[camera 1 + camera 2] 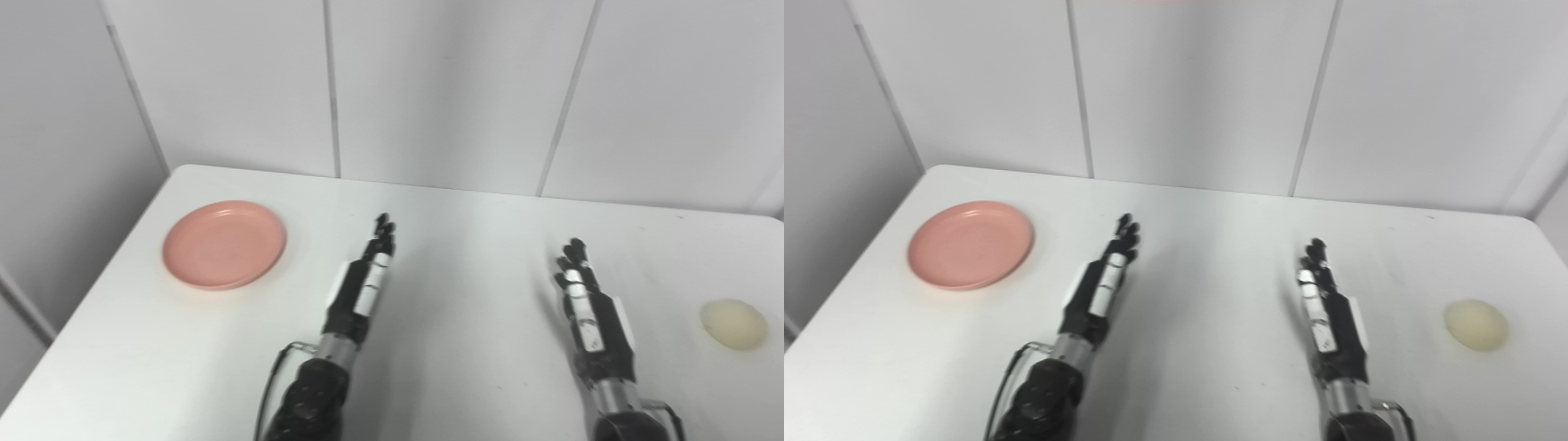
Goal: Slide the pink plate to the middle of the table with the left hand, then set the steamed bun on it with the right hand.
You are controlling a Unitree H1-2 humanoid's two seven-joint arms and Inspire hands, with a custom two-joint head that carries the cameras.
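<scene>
Left eye view shows the plate, pink and round, lying flat near the table's far left corner, with nothing on it. It sits well to the left of the middle of the table. The bun, pale cream and rounded, rests on the table close to the right edge, well apart from the plate and on the opposite side.

Between the two, both arms reach in from the bottom edge. The left hand stretches forward over the table, its fingers straight and held close together, pointing toward the far wall; it holds nothing and is apart from the plate, which lies to its left. The right hand is in much the same pose, fingers extended forward and slightly apart at the tips, holding nothing, with the bun off to its right and not touched. Whether either hand rests on the surface or hangs just above it cannot be told.

Behind the table stands a wall of plain white panels split by thin vertical seams.
</scene>
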